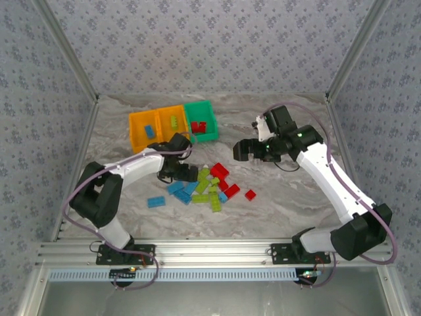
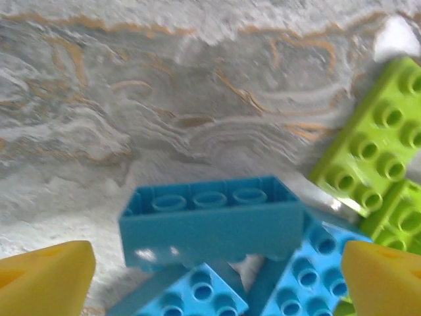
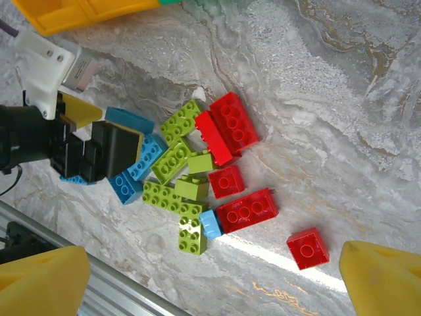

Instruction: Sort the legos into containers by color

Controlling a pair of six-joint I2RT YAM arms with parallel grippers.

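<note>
Between spread fingers (image 2: 46,276) of left end effector (image 2: 214,280): blue lego (image 2: 210,220) lay, long axis spanning them, seemingly untouched; right end effector (image 3: 214,280) hung released, farther.

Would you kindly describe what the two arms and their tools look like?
Both the left arm and the right arm have white shells with black joints and a thin purplish cable looping alongside. A small green light glows near the right wrist. The left tool and right tool are black, with yellow fingertips in the wrist views.

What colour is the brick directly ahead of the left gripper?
Blue brick; clearest in left wrist view.
</note>
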